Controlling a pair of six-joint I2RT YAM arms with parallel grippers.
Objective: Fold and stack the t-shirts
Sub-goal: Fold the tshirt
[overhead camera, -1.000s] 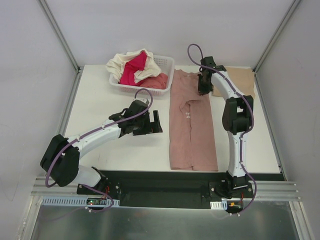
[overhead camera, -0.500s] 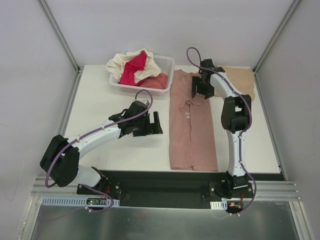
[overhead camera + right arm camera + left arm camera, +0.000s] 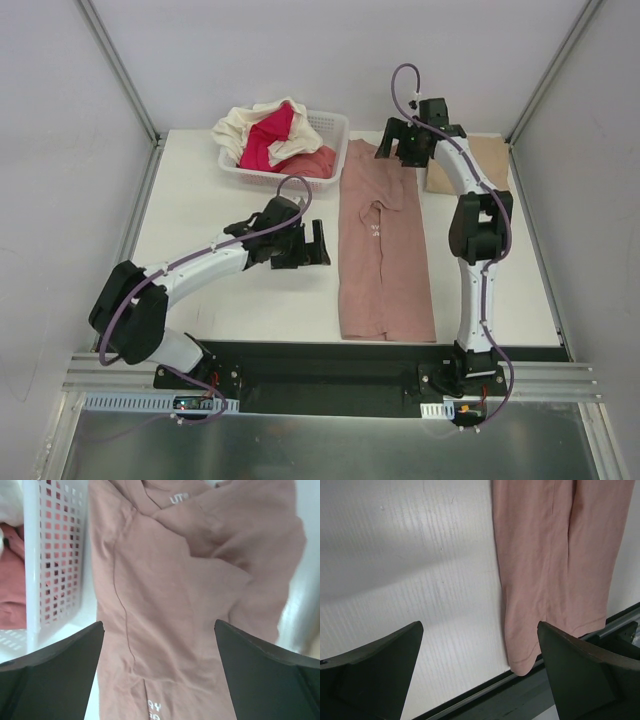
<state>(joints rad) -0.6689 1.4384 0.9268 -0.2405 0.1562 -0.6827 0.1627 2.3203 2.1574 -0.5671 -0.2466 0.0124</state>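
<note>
A dusty-pink t-shirt (image 3: 385, 250) lies folded into a long strip down the middle of the table, its white print showing. My right gripper (image 3: 397, 150) hovers open over its far end, nothing between the fingers; in the right wrist view the shirt (image 3: 190, 580) fills the space under the open gripper (image 3: 159, 675). My left gripper (image 3: 320, 246) is open just left of the strip. In the left wrist view the shirt's near hem (image 3: 550, 555) lies ahead of the open gripper (image 3: 480, 672). A tan t-shirt (image 3: 487, 160) lies folded at the back right.
A white lattice basket (image 3: 330, 125) stands at the back left, holding cream (image 3: 245, 130), magenta (image 3: 268, 140) and coral (image 3: 312, 162) t-shirts. Its wall (image 3: 55, 555) is beside the pink shirt. The table's dark front rail (image 3: 560, 695) runs along the shirt's hem.
My right gripper has opened, let go of the pink shirt's far end, and risen towards the back. The left arm has barely shifted.
</note>
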